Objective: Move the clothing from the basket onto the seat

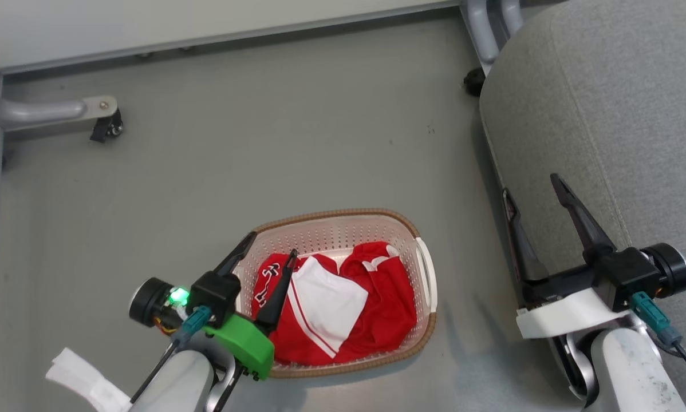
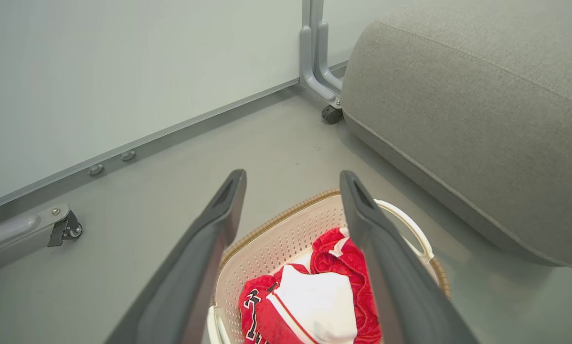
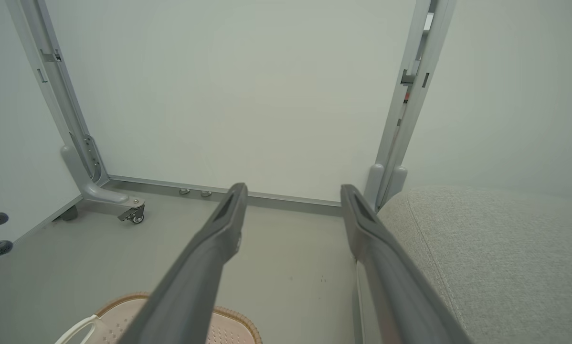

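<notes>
I judge the task not yet begun: the clothing [image 1: 331,303] lies in the basket [image 1: 343,220], none shows on the seat [image 1: 606,114], and my left gripper [image 1: 272,242] and right gripper [image 1: 530,184] both have their fingers wide and empty.

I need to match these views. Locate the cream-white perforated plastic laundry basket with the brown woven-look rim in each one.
Head view: cream-white perforated plastic basket, lower centre.
Left wrist view: bottom centre.
Right wrist view: bottom-left corner, partly cut off.
Shared landmark: the large grey fabric seat, right of the basket in every view.
</notes>
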